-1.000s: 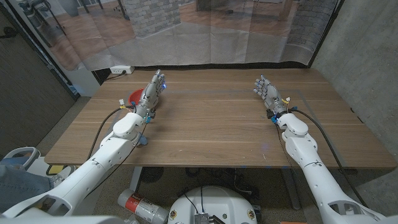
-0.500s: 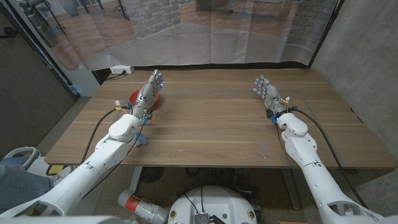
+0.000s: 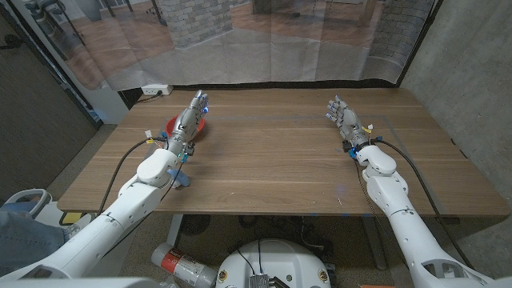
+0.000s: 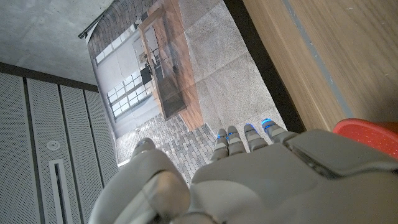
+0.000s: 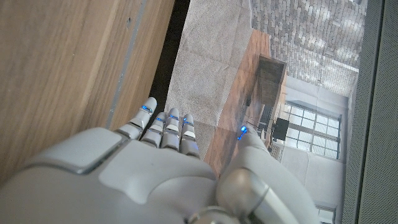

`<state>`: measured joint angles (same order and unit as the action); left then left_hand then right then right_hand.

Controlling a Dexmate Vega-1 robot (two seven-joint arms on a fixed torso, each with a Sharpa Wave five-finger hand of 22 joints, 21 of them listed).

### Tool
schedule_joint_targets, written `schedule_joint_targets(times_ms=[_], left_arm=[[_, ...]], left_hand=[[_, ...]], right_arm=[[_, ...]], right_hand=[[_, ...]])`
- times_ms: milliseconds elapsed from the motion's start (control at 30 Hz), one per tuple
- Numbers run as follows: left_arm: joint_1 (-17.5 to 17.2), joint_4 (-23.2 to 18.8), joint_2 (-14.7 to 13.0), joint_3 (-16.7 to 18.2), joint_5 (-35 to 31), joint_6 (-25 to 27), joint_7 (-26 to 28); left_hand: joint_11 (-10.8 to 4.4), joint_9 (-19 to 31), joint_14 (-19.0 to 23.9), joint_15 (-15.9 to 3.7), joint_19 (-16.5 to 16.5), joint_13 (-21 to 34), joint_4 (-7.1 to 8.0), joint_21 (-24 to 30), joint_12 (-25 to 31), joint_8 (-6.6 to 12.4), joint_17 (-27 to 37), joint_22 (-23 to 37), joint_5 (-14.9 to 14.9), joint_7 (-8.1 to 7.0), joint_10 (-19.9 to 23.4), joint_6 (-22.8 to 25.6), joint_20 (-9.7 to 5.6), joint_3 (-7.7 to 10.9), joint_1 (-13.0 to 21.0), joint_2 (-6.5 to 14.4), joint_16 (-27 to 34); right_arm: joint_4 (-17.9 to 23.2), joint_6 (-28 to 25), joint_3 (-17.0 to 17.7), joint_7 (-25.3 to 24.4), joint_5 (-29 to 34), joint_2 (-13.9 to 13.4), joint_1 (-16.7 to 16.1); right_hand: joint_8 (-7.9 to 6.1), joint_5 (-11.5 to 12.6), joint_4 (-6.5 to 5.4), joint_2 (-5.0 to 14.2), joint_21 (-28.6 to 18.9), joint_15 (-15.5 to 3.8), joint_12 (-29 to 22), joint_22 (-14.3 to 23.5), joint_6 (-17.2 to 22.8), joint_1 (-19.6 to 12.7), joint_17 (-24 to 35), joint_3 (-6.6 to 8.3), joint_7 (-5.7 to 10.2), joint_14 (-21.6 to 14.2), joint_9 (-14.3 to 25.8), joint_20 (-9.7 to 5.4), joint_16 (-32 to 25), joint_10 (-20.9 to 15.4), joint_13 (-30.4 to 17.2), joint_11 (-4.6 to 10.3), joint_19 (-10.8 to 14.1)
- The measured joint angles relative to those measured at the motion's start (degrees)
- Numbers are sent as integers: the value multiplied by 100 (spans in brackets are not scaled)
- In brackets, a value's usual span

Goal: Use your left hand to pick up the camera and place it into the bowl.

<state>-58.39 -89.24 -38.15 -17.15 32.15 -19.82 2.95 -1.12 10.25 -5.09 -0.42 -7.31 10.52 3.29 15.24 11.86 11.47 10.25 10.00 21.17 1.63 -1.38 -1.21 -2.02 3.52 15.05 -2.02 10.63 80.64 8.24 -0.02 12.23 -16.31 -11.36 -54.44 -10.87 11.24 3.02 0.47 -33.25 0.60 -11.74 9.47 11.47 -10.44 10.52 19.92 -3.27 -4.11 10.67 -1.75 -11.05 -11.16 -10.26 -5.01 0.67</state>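
left hand (image 3: 192, 118) over red bowl (image 3: 174, 125), right hand (image 3: 345, 118) apart

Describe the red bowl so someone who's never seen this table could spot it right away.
Start at the wooden table and go to its far corner on the robot's left side. There the left hand partly covers the bowl. It is the one bright red thing on the brown wood.

Lab, wooden table (image 3: 280, 160), curtained enclosure (image 3: 264, 48), concrete wall (image 3: 472, 72)
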Motion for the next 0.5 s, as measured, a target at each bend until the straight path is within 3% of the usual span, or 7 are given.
schedule_joint_targets(times_ms=[500], left_arm=[[-220,-166,-97,84,-211,-195,151]], left_hand=[[0,0,28,28,33,0,0,-22,0,0,0,0,0,21,0,21,32,1,0,0,0]], right_arm=[[-29,0,3,0,8,10,19]], right_hand=[[0,0,24,0,22,0,0,29,0,0,0,-24,0,0,0,-32,0,0,0,0,31]])
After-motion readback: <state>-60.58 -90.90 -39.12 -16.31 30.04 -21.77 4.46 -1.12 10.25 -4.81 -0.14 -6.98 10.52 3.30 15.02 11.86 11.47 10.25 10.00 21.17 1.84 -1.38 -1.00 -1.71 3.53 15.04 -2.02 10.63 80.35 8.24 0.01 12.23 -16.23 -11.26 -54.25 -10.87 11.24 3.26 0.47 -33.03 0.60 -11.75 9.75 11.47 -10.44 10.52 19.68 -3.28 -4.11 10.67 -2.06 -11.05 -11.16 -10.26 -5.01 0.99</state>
